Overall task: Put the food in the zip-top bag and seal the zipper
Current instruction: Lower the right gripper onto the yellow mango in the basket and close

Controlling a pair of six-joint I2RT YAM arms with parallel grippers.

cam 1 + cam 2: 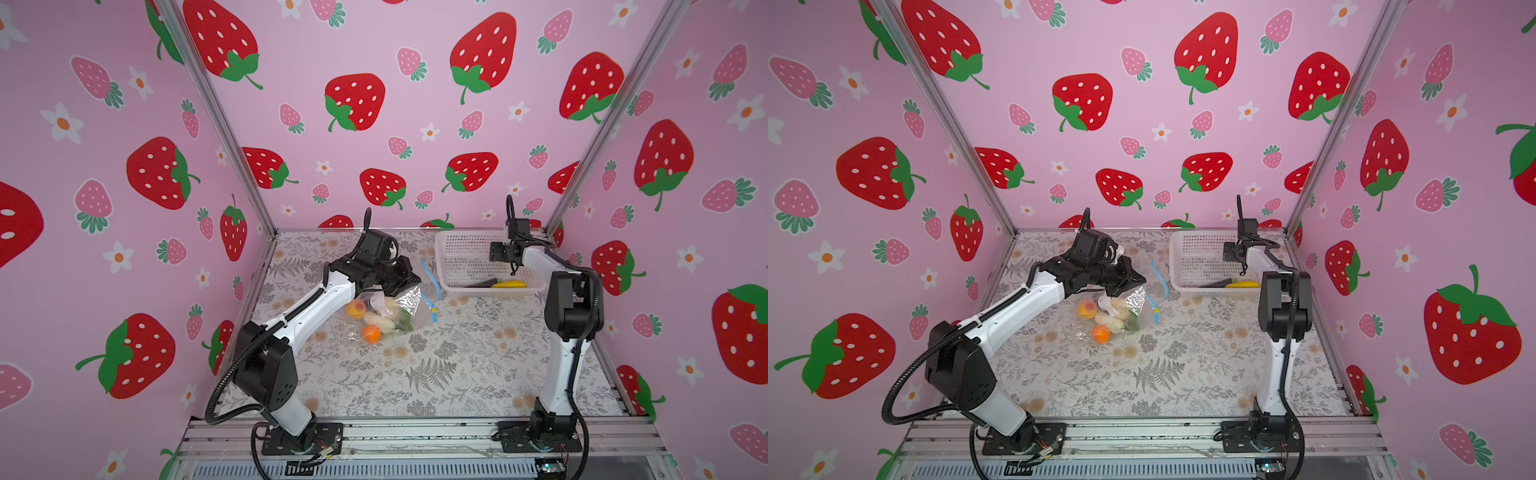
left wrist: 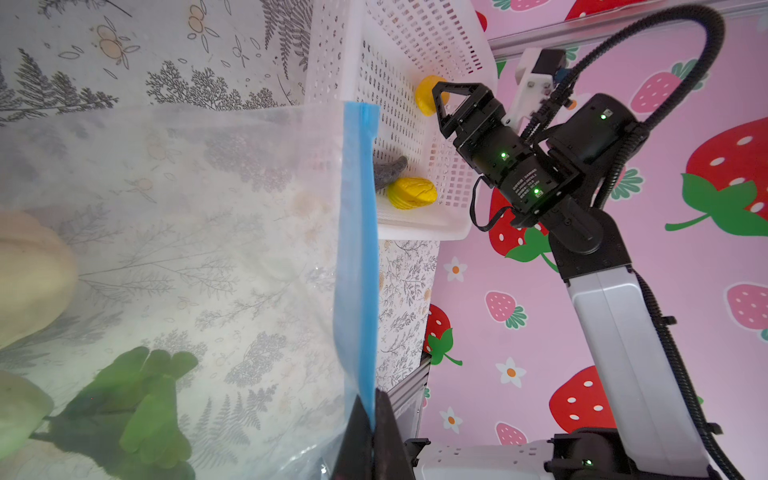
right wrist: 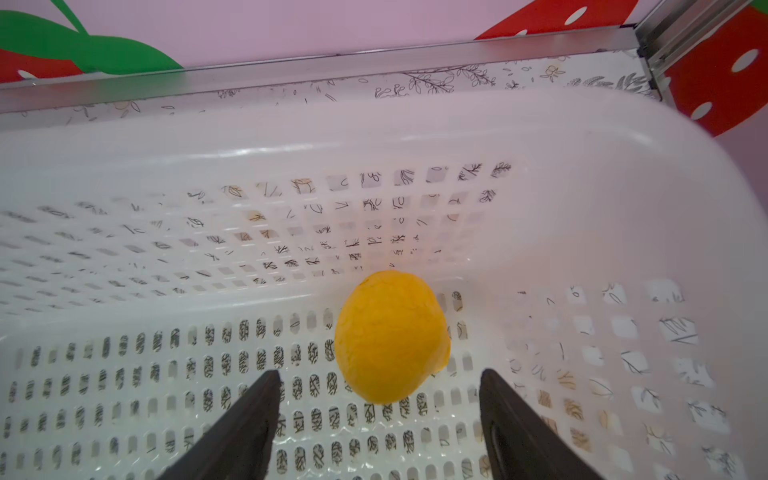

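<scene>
Lemon (image 3: 390, 336) in wrist views only

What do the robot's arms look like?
The left arm and right arm are white tubes with chunky black joints. A ribbed black cable runs along each. The right gripper has dark pointed fingers; tiny green lights dot its wrist.
</scene>
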